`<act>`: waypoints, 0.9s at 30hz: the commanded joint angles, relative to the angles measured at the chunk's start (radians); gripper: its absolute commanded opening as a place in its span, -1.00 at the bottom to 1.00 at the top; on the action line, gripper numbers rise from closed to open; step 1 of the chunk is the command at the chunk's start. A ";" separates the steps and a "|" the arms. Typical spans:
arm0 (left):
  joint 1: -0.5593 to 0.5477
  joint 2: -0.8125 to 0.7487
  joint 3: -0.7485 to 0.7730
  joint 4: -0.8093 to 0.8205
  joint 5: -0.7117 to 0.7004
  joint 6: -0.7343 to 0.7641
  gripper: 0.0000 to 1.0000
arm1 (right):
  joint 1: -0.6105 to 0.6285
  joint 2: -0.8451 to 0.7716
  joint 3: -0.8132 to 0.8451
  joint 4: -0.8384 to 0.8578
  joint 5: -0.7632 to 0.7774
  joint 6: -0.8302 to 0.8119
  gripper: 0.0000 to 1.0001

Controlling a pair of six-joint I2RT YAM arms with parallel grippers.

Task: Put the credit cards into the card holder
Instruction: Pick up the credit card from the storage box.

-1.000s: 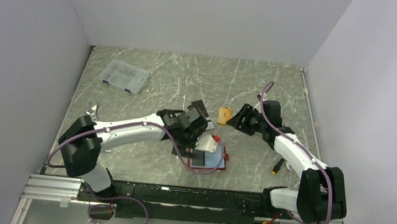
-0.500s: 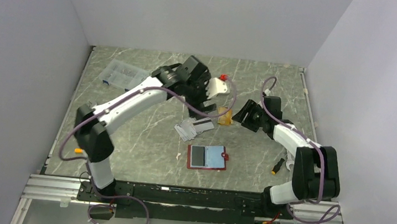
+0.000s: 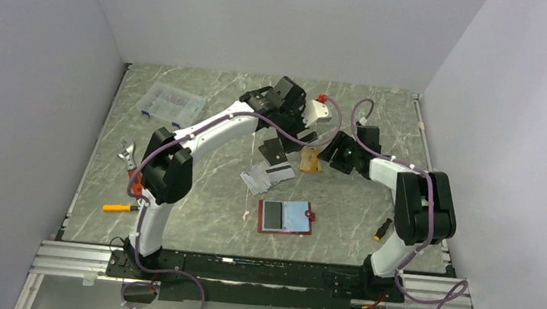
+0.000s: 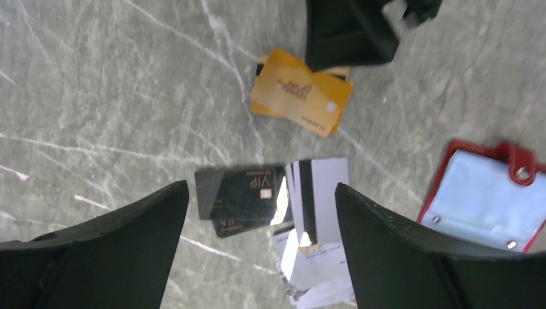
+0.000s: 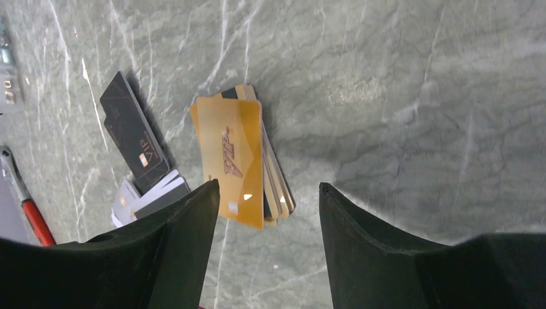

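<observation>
Near the front middle of the grey marbled table (image 3: 198, 185), the card holder (image 3: 285, 217): lying open and flat, red rim and snap tab on the right, one half pale blue, the other dark (card inside or bare lining, impossible to tell). Just beyond it, not touching, a fanned heap of white striped credit cards (image 4: 325, 187), with the black credit cards (image 4: 239, 201) butting against its edge. Farther back, apart from both, a small stack of gold credit cards (image 4: 301, 98). Left gripper (image 4: 261, 190) up over the black and white heap, jaws spread wide, clamping nothing. Right gripper (image 5: 267, 187) poised above the gold stack, jaws apart as well, nothing between them; seen from the left wrist, one of its dark fingers (image 4: 348, 32) masks the far corner of that stack. Around the edges: a clear compartment box (image 3: 173, 105) at the far left, a wrench (image 3: 127, 156) and an orange-handled screwdriver (image 3: 120, 207) along the left side beside the left arm, a small black-and-orange piece (image 3: 383, 229) beside the right arm.
</observation>
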 commanded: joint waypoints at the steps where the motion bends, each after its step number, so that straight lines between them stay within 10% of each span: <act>1: -0.005 0.058 0.081 0.027 0.073 -0.019 0.58 | -0.005 0.053 0.056 0.076 0.002 -0.005 0.22; 3: -0.005 0.076 0.066 0.064 0.047 -0.068 0.34 | -0.006 0.071 0.070 0.073 0.015 -0.012 0.22; 9: 0.006 0.173 0.135 0.054 0.096 -0.156 0.50 | -0.004 0.124 0.091 0.116 0.011 -0.001 0.18; 16: 0.068 0.314 0.282 0.001 0.151 -0.295 -0.58 | -0.006 0.189 0.120 0.149 -0.032 0.009 0.10; 20: 0.080 0.305 0.242 0.047 0.183 -0.318 -0.15 | -0.006 0.177 0.073 0.175 -0.044 0.026 0.09; 27: 0.076 0.320 0.213 0.065 0.208 -0.333 -0.29 | -0.003 0.173 -0.020 0.270 -0.102 0.099 0.02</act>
